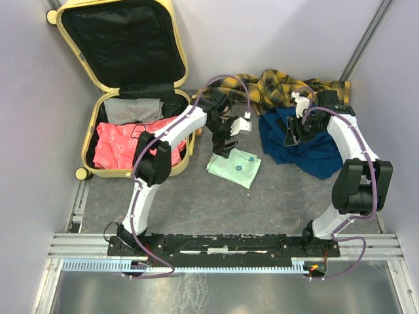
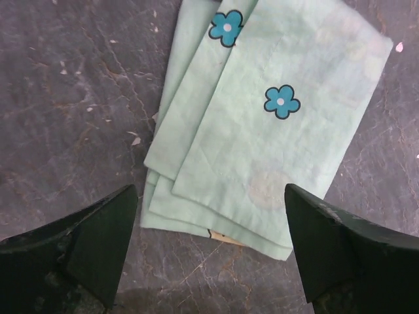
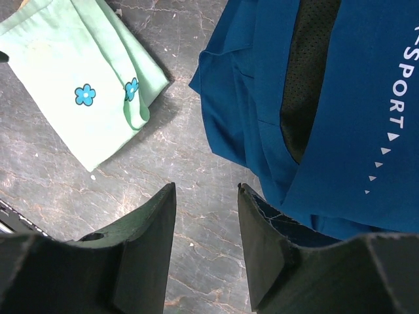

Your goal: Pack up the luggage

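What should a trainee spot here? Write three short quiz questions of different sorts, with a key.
1. True or false: the luggage lies shut.
2. Pick one. The left gripper is: A open above the mint flowered cloth; B shut on it; C inside the luggage.
3. Short answer: what colour is the SPORT garment beside the right gripper?
Key: 1 false, its lid stands open; 2 A; 3 blue.
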Controlling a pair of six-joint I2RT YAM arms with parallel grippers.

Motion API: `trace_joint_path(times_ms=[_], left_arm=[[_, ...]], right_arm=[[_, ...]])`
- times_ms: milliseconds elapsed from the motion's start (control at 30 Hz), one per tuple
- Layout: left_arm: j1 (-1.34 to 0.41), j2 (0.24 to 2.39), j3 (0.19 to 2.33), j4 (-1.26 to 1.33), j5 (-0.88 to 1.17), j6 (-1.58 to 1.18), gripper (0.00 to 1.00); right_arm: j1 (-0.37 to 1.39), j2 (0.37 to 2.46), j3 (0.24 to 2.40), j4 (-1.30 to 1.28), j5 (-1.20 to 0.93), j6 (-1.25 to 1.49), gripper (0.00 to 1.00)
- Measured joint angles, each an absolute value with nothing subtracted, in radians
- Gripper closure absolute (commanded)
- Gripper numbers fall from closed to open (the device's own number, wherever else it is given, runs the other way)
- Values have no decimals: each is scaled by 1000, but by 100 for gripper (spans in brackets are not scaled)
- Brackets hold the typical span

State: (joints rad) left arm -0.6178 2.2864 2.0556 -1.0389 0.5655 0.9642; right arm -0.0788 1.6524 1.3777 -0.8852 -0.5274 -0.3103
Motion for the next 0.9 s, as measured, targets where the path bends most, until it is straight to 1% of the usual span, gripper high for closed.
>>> trace_joint_path(times_ms=[200, 367, 500, 600, 733, 800, 900], left_arm=[[-609, 2268, 2056, -1021, 613, 986, 1], [-628, 2340, 2116, -1004, 613, 989, 1], [-645, 2397, 2121, -983, 604, 989, 1], [-653, 2439, 2121, -969, 590, 989, 8], [-655, 2447, 2124, -948, 572, 1007, 23], [-658, 2447, 2118, -952, 565, 1032, 33], [-660, 2421, 2066, -951, 560, 1066, 55]], right_arm=[[-79, 1652, 1378, -885, -535, -310, 49], [-79, 1652, 1378, -891, -538, -310, 49], [-79, 1652, 1378, -896, -538, -311, 48], [-79, 1652, 1378, -899, -538, -310, 48], [-79, 1652, 1378, -901, -538, -310, 48], [-79, 1652, 1378, -903, -538, -311, 48], [-80, 1652, 1379, -907, -538, -311, 48]])
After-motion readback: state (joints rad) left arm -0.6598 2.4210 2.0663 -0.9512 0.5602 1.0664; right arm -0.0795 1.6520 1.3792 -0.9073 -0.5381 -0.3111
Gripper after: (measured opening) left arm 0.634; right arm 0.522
